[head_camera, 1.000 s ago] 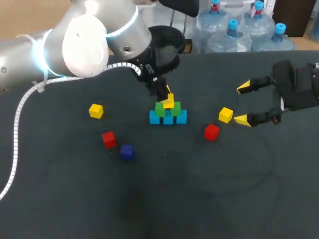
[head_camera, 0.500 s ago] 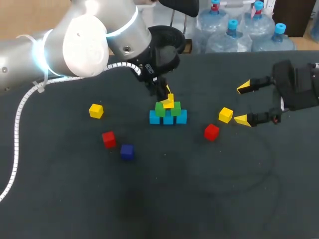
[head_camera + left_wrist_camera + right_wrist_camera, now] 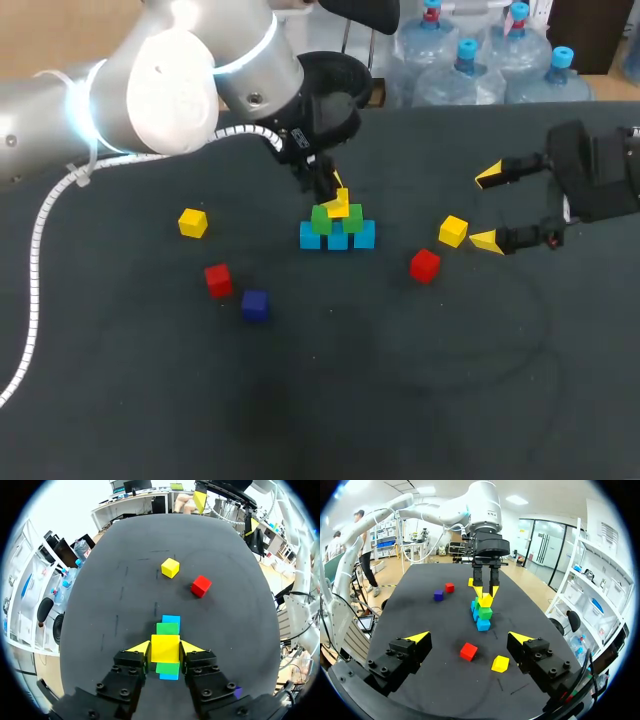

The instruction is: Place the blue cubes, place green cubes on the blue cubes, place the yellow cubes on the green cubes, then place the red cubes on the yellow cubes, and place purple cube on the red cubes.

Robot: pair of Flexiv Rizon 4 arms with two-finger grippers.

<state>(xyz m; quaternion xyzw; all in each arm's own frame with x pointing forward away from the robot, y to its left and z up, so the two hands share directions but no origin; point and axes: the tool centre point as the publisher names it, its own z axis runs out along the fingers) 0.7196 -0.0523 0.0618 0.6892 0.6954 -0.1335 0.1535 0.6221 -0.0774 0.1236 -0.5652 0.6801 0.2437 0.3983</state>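
Three blue cubes stand in a row at mid-table, with two green cubes on top of them. My left gripper comes down from above, shut on a yellow cube that sits over the gap between the greens; the left wrist view shows this yellow cube between the yellow fingertips, above the green cubes. Whether it rests on them I cannot tell. My right gripper hangs open at the right, holding nothing, with its jaws wide apart in its own view.
Loose on the table: a yellow cube and a red cube near the right gripper, another yellow cube, a second red cube and a purple cube left of the stack.
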